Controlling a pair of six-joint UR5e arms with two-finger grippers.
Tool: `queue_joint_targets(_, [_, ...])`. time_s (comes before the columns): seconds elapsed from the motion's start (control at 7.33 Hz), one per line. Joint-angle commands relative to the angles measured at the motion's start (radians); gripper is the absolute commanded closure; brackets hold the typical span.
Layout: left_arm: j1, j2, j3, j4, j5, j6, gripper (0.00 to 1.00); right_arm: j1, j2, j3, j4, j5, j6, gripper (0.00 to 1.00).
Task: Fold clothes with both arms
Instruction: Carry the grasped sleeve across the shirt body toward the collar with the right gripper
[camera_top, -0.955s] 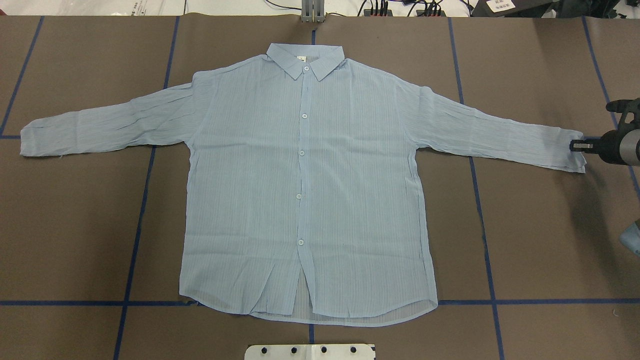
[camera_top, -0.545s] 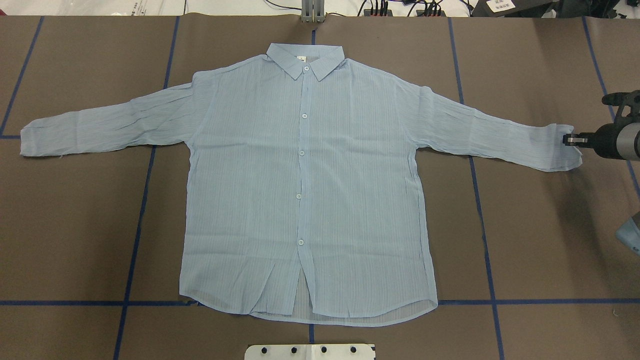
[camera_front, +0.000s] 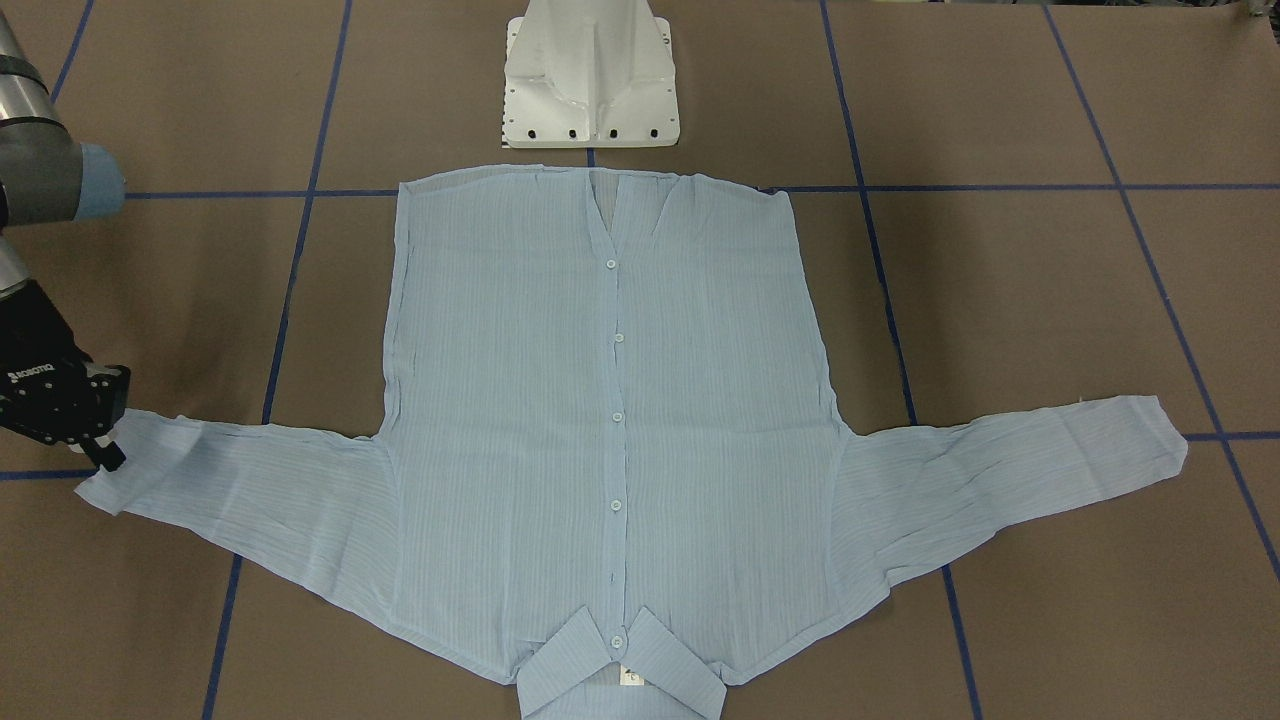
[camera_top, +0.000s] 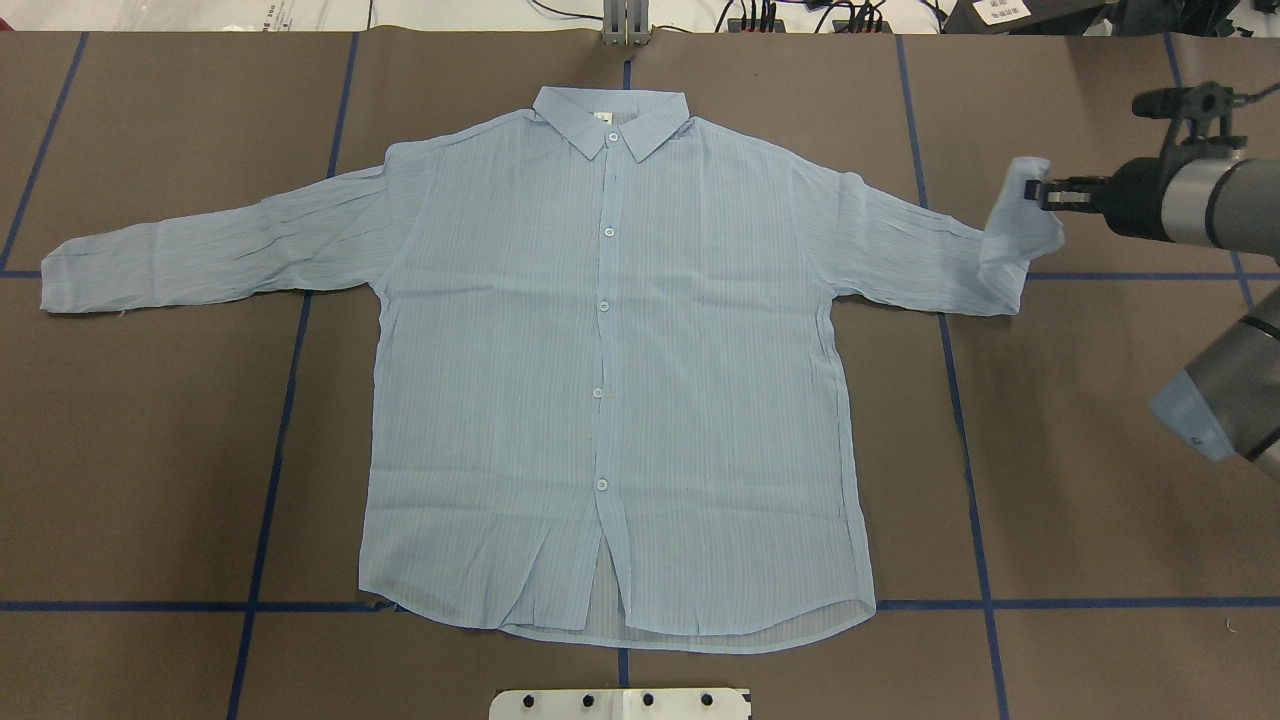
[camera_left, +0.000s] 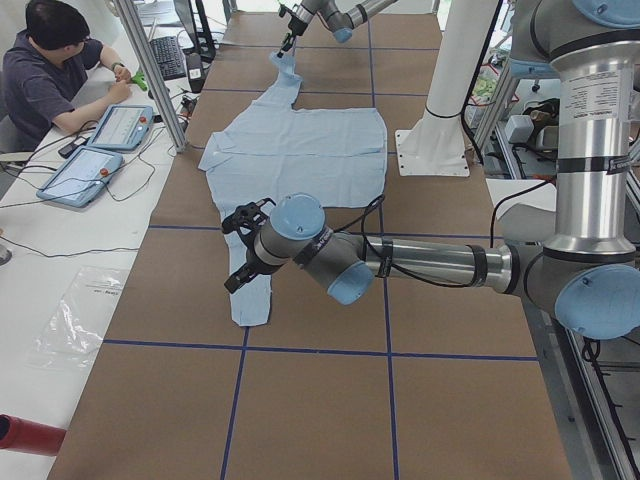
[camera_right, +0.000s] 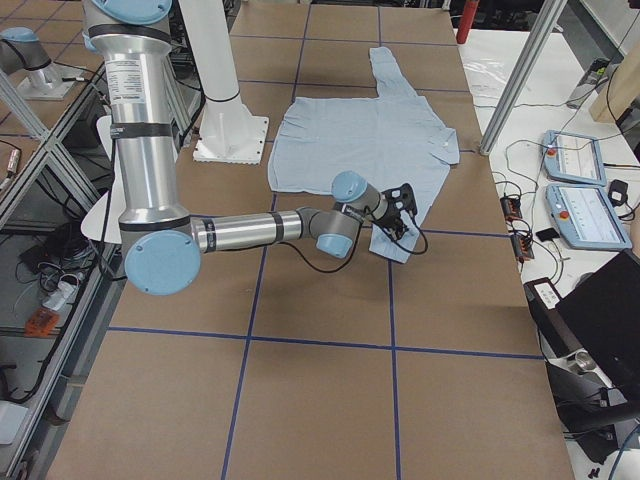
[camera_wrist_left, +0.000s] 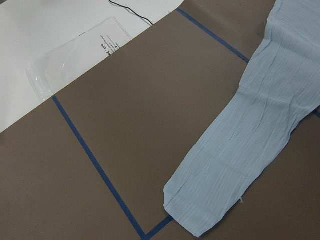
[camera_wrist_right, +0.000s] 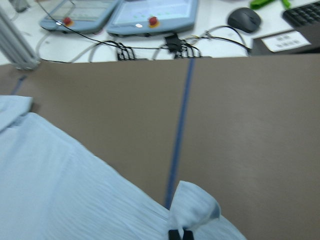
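Nearest the robot, just beyond the white pedestal base (camera_front: 590, 80), lies the hem of the shirt (camera_top: 610, 400); the garment is spread flat and front-up on the brown table (camera_top: 1100, 500), buttoned, its body square to the blue tape lines (camera_top: 270, 450).

Further out the two sleeves reach to either side. The left sleeve (camera_top: 200, 250) rests flat on the table, and the left gripper (camera_left: 240, 262) hovers above its cuff; only the side view shows it, so I cannot tell how its jaws stand. The right gripper (camera_top: 1040, 192) is pinched closed on the right cuff (camera_top: 1020, 215) and holds it clear of the table, the sleeve end curled back toward the shoulder.

Farthest is the collar (camera_top: 610, 115), pointing away from the robot; beyond the table edge are control pendants (camera_wrist_right: 115, 12) and a seated person (camera_left: 50, 70).

The cloth looks thin, light and limp, probably a little sheer; it should drape and crease readily, and a hard tug would likely drag it across the table. The cuff edges, shoulder seams and hem corners seem the best places to grip; the buttoned front is stiffer and may resist a crease.
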Motion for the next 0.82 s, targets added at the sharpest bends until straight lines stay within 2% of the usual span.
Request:
queue_joint_targets(0.0, [0.000,0.000,0.001,0.000,0.000,-0.001,0.00,-0.137,0.183,-0.003,-0.014,-0.122,0.137,1.00])
queue_joint_targets(0.14, [0.000,-0.001,0.002,0.000,0.000,-0.001,0.00,-0.226,0.274,-0.045,-0.014,-0.283,0.162,1.00])
queue_joint_targets(0.27, [0.000,-0.001,0.002,0.000,0.000,-0.001,0.00,-0.287,0.369,-0.116,-0.029,-0.381,0.164,1.00])
queue_joint_targets(0.68, [0.000,-0.001,-0.001,0.000,0.000,-0.002,0.00,-0.442,0.590,-0.276,-0.034,-0.557,0.181,1.00])
